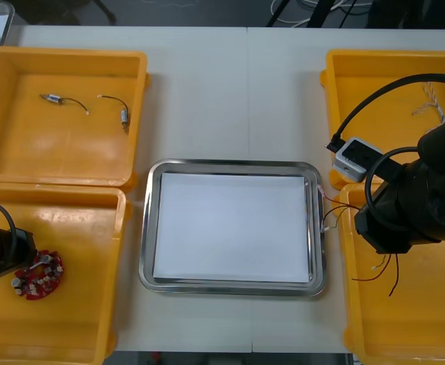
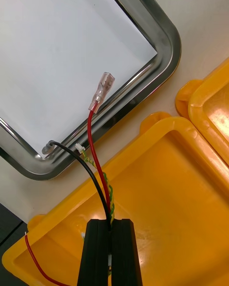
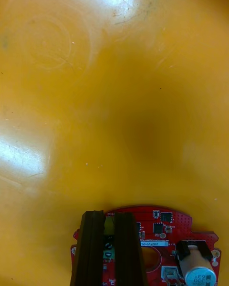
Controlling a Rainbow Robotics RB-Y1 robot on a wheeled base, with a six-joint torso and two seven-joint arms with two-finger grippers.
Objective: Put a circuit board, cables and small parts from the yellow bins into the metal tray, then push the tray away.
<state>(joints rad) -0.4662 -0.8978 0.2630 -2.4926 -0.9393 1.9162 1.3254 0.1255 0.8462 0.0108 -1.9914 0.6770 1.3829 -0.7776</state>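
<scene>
My right gripper point(image 2: 110, 221) is shut on a bundle of cables point(image 2: 98, 171): one red, one black and a twisted yellow pair. It hangs over the near right yellow bin point(image 2: 191, 181), beside the metal tray point(image 2: 168, 34). The cable ends reach over the tray's rim, and the red one carries a clear connector point(image 2: 103, 89). In the front view this gripper point(image 1: 365, 228) sits just right of the tray point(image 1: 230, 163), which is white inside. My left gripper point(image 3: 109, 215) is down in the near left bin point(image 1: 77, 319), shut on the edge of the round red circuit board point(image 3: 162, 229) point(image 1: 38, 275).
Two small metal parts point(image 1: 52, 97) point(image 1: 123, 115) with black leads lie in the far left bin point(image 1: 62, 55). A twisted pale cable point(image 1: 431, 103) rests in the far right bin point(image 1: 374, 57). More red and black wire point(image 1: 386, 274) trails in the near right bin.
</scene>
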